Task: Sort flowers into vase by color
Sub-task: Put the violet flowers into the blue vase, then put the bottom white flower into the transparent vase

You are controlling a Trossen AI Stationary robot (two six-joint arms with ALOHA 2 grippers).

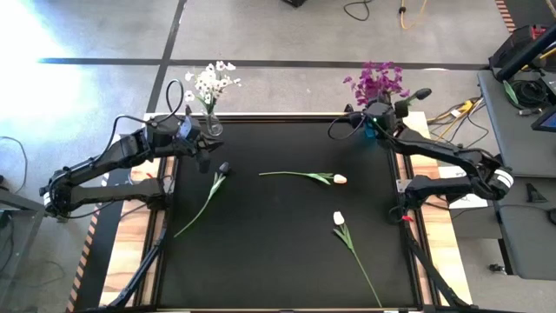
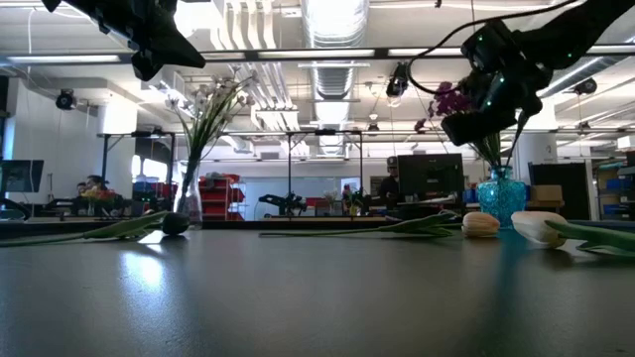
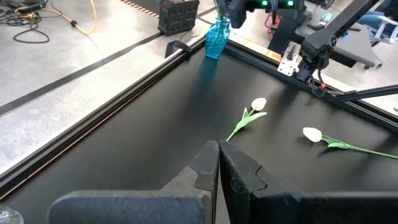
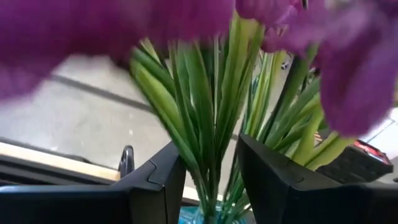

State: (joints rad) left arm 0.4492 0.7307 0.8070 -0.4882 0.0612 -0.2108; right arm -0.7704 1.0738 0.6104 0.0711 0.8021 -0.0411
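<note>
Magenta-purple flowers (image 1: 375, 83) stand in a blue vase (image 2: 501, 193) at the table's far right. My right gripper (image 4: 211, 146) is open, and their green stems (image 4: 208, 124) rise between its fingers, above the vase mouth. White-blossom flowers (image 1: 213, 83) stand in a clear vase (image 1: 211, 126) at the far left. My left gripper (image 3: 219, 168) is shut and holds nothing, raised just near that vase. Three flowers lie flat on the black mat: a dark tulip (image 1: 223, 167), a cream-peach tulip (image 1: 340, 179) and a white tulip (image 1: 338, 217). My right gripper stands open around the purple flowers' stems (image 4: 199, 143), coming nearly level from the table's right side. The stems stand upright in the blue vase. Whether either finger touches them, I cannot tell.
The black mat (image 1: 287, 261) has free room in its middle and near half, apart from the tulips' long stems. Wooden rails and the arm bases flank it at left and right. A desk with gear (image 1: 521, 87) stands past the right edge.
</note>
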